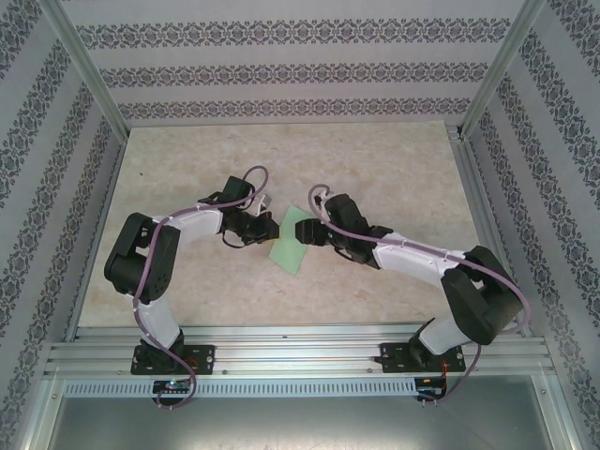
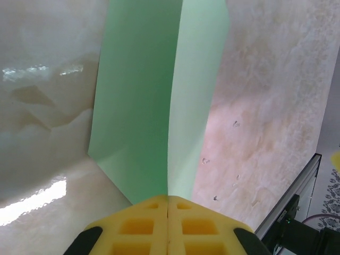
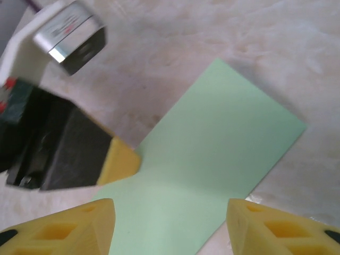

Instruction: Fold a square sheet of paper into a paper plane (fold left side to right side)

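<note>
One sheet of pale green paper, two arms, two grippers. Top view: the sheet lies near the middle of the table, between the left gripper and the right gripper, which face each other across it.

Left wrist view: the left gripper has its two yellow fingertips pressed together, pinching one edge of the sheet. Two faces of the paper, one shaded and one lighter, meet along a line running away from the pinch.

Right wrist view: the right gripper stands with its two yellow fingertips well apart, holding nothing, with the sheet showing between them as one long rectangle. One yellow fingertip of the left gripper touches the sheet's near left edge.
</note>
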